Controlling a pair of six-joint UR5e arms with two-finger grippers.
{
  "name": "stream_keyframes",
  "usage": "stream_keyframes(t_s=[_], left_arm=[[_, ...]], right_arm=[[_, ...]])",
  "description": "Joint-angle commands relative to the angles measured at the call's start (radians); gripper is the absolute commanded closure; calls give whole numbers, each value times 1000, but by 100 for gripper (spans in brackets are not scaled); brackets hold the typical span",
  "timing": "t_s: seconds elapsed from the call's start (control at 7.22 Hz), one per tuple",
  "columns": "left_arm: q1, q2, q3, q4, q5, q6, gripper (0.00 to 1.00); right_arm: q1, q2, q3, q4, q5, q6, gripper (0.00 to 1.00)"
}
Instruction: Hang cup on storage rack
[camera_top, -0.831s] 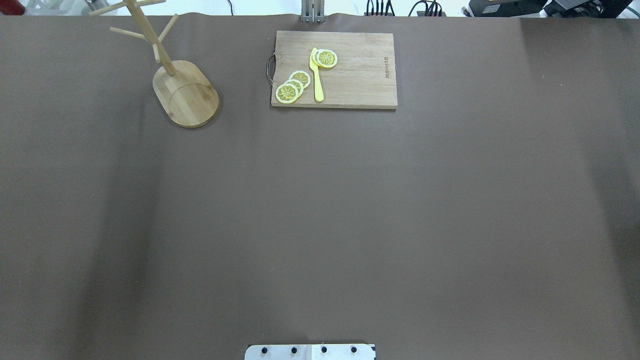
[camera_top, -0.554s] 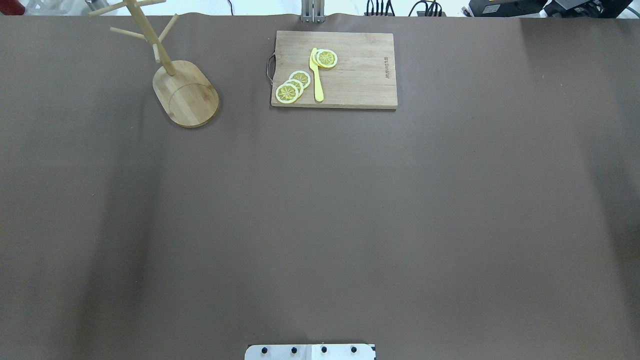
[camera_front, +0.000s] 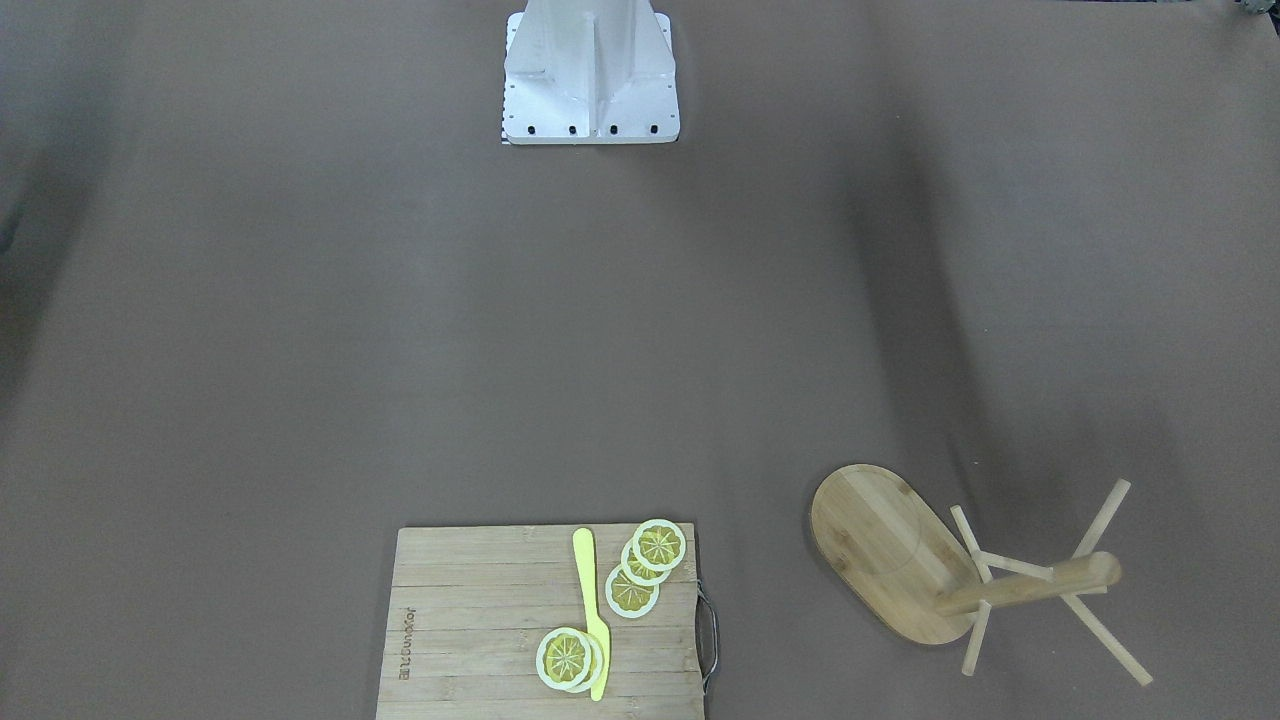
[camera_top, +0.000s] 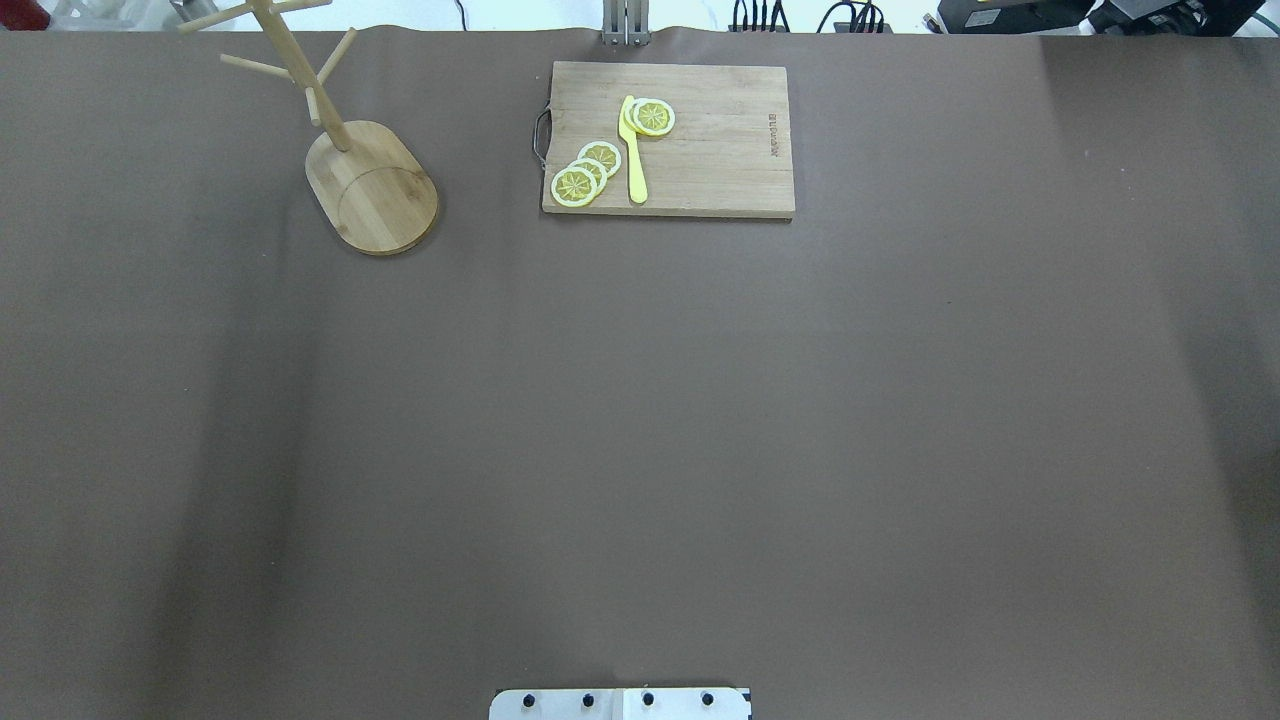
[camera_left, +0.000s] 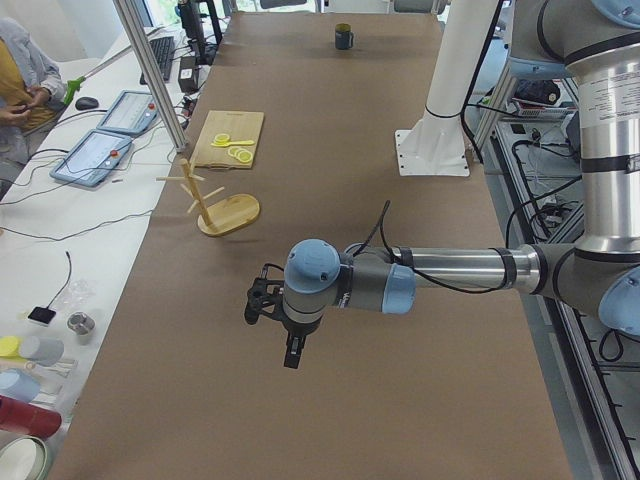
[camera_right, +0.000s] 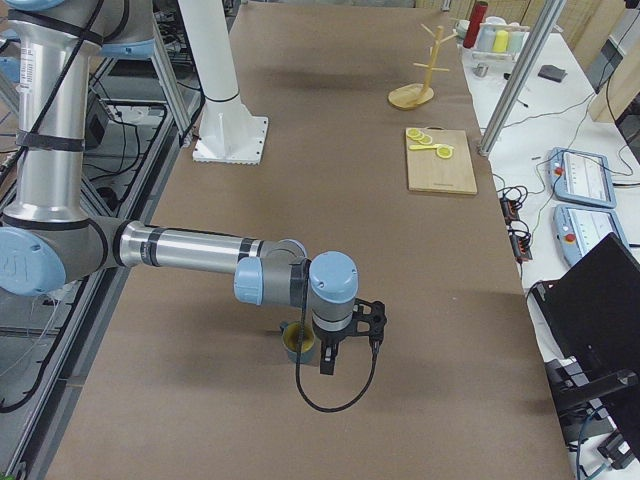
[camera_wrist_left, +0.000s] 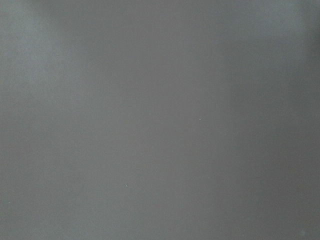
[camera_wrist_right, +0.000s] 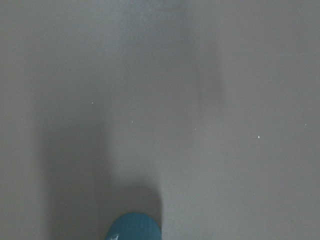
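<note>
Fingers of the left gripper (camera_left: 291, 357) pointed down over the brown table (camera_top: 640, 450) at my robot's left end. Only the side camera caught that gripper, so I could not tell how wide it stood, but it held nothing. Its wrist camera showed me plain table cover. Further along, near the table's far edge, the storage rack (camera_top: 385, 200) stood upright on its oval base. Next came a wooden cutting board (camera_top: 720, 160) carrying 5 lemon slices (camera_top: 575, 186), with a yellow knife (camera_top: 635, 165) lying among them. Well apart from the rack, at the right end, the cup (camera_right: 293, 338) stood upright on the table. It was partly hidden by the right gripper (camera_right: 328, 362), which hung just beside it, fingers down. I could not tell that gripper's opening either, but it did not touch the cup.
</note>
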Motion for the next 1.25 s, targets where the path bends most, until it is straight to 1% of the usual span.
stream_keyframes(t_s=[0.0, 0.42, 0.97, 1.11], left_arm=[[1, 0, -7, 1, -2, -2, 2], [1, -2, -8, -7, -3, -7, 2], [1, 0, -70, -2, 1, -9, 2], [2, -5, -15, -10, -3, 1, 2]], right_arm=[[0, -7, 4, 6, 12, 3, 0], [0, -8, 4, 6, 36, 4, 0], [0, -8, 7, 8, 37, 0, 0], [0, -7, 11, 55, 40, -1, 0]])
